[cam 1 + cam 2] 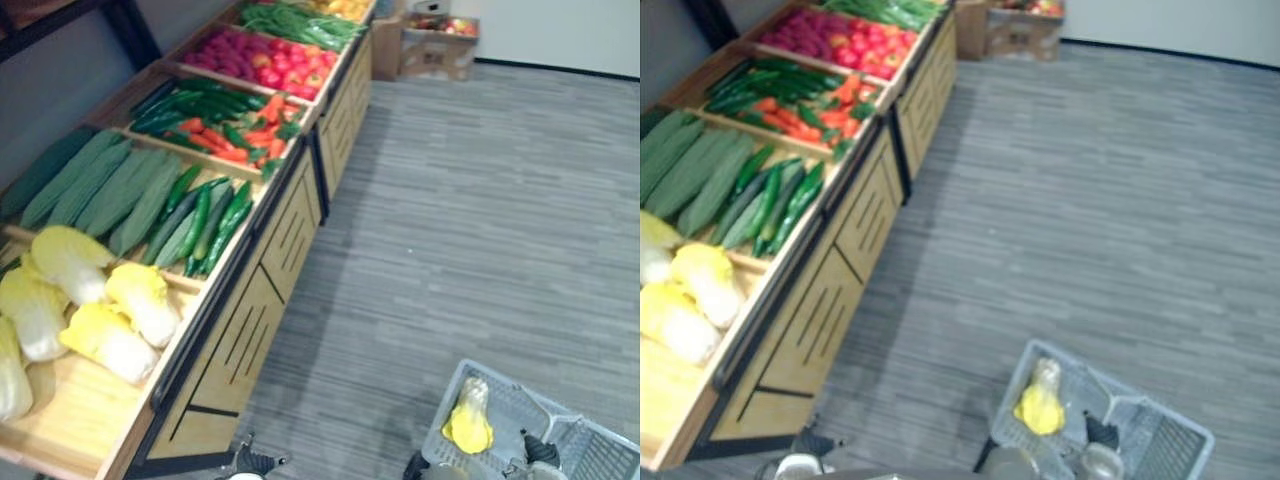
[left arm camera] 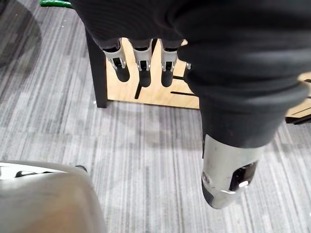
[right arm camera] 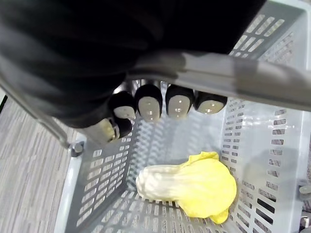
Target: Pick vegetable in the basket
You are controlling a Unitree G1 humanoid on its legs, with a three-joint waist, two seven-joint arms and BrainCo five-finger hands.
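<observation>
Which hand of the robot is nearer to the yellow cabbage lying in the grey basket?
Right. The right hand is curled round the handle of the basket, just above the cabbage. The left hand hangs open beside the base of the wooden stand, apart from the basket.

basket (image 1: 515, 400) cut by lower edge, leftmost cabbage (image 1: 10, 380) cropped, far box (image 1: 435, 55) contents too small to tell

There's the cabbage (image 3: 189, 187), one head, already down in the grey plastic basket (image 1: 520, 405). It lies flat on its side on the slotted floor, close to the basket's left wall. Its pale white stem end points away from the robot and its crinkled yellow leaves fan out toward the robot. The basket's grey handle (image 3: 228, 77) crosses above it.
</observation>
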